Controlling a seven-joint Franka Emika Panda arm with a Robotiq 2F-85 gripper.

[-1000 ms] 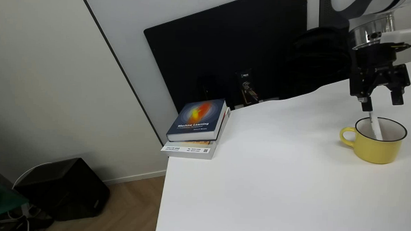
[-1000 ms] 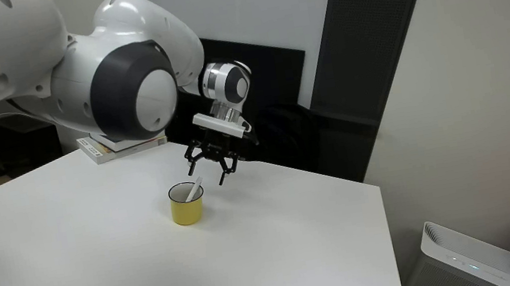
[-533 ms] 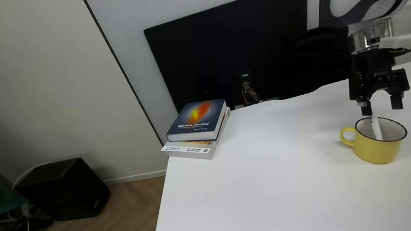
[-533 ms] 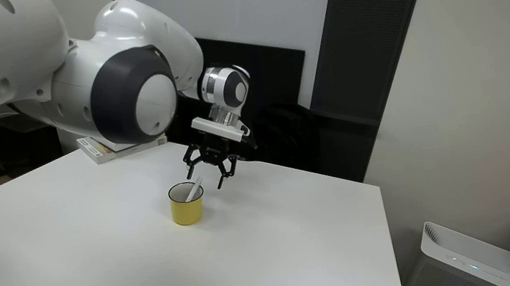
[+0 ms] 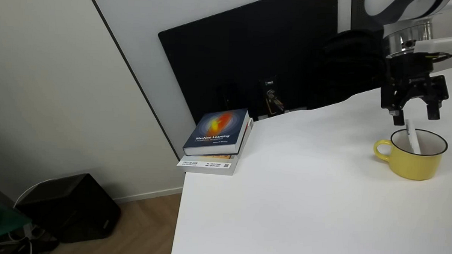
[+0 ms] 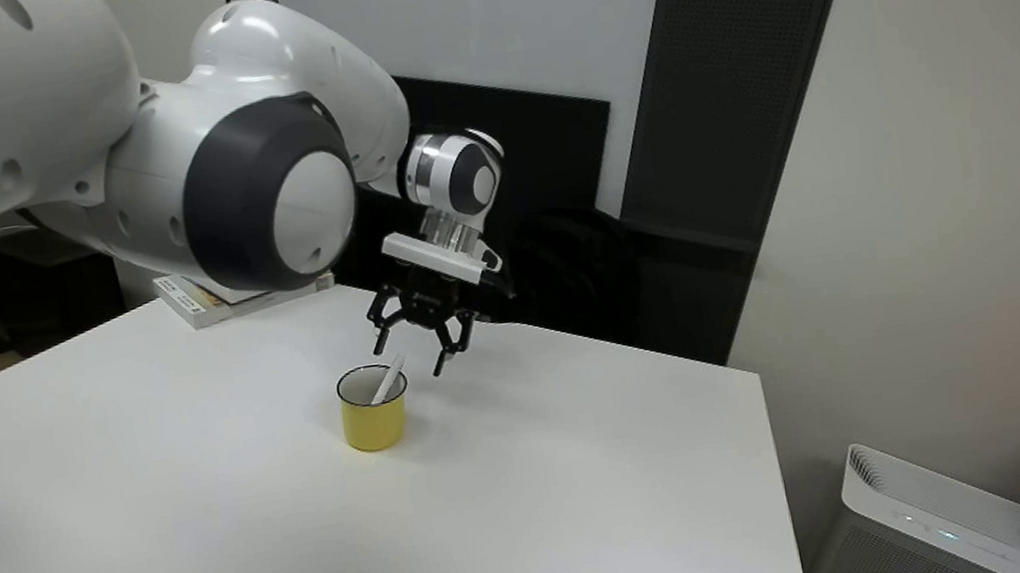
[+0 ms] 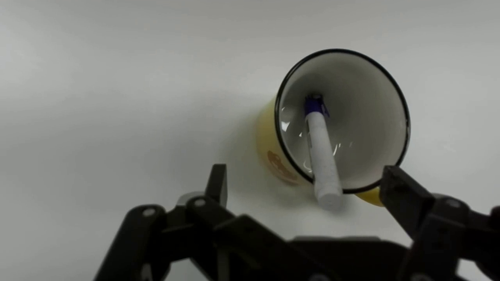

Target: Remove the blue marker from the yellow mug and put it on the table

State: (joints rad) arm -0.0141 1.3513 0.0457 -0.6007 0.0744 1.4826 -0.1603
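The yellow mug (image 5: 414,165) with a dark rim stands upright on the white table (image 5: 302,205). It shows in both exterior views (image 6: 375,428) and in the wrist view (image 7: 267,132). The marker (image 7: 322,152) leans inside it, blue cap down, its white end sticking out over the rim; its white body also shows in both exterior views (image 5: 413,137) (image 6: 390,375). My gripper (image 5: 416,116) is open and empty just above the mug. In the wrist view the marker's end lies between the two spread fingers (image 7: 304,175), touching neither.
A stack of books (image 5: 218,132) lies at a table corner in an exterior view. A black panel (image 5: 251,60) and a dark bag (image 5: 348,67) stand behind the table. A white appliance (image 6: 937,506) stands beyond the table's edge.
My gripper has come down a little toward the mug, then shifted slightly left in an exterior view. It has stayed open. The mug and marker have not moved.
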